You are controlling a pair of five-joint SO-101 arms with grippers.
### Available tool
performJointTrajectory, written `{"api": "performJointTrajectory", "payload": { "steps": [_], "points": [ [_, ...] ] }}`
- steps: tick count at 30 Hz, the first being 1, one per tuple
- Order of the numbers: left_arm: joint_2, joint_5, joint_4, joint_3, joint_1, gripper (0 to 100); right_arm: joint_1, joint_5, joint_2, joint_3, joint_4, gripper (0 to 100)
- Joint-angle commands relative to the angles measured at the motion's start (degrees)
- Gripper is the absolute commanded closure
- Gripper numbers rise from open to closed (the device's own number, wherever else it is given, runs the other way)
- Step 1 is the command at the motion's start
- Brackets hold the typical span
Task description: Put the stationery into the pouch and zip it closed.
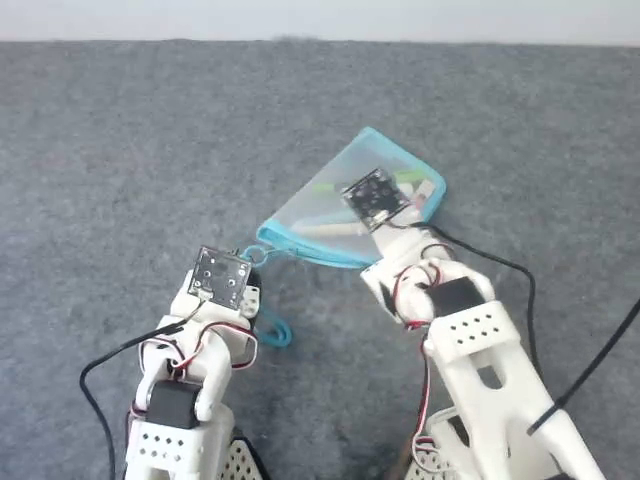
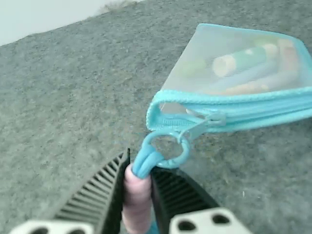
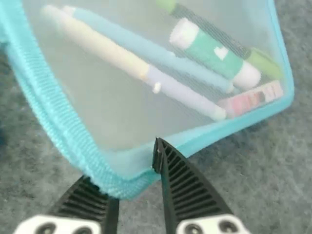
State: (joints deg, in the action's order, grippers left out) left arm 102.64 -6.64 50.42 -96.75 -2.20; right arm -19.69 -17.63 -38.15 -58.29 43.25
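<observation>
Where the grey, felt-like counter [image 1: 120,150] runs back to a pale wall [image 1: 320,18], the pouch [image 1: 315,208] lies near its middle, just ahead of the two arms. It is soft, light mesh with a blue hem, likely to crumple and slide unless pinned. The right claw [image 3: 129,168] is clamped on a hem corner, probably the firmest place to anchor it. The stationery [image 3: 204,48], pens and a glue stick, sits inside, loose enough to roll. The left claw [image 2: 140,168] is clenched on the blue strap [image 2: 145,158], looped through the zip's thin ring [image 2: 171,164]; a pull should follow the zip line.
</observation>
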Motion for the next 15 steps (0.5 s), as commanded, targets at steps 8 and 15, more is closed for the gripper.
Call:
{"api": "performJointTrajectory", "payload": {
  "steps": [8,15],
  "points": [
    [1.58,0.7,-2.02,2.33,2.2,99,10.95,-0.26,-0.31,1.93,-0.84,99.3],
    [1.58,0.79,-2.02,2.33,2.29,99,15.52,-0.09,0.84,3.69,-0.84,99.3]
  ]
}}
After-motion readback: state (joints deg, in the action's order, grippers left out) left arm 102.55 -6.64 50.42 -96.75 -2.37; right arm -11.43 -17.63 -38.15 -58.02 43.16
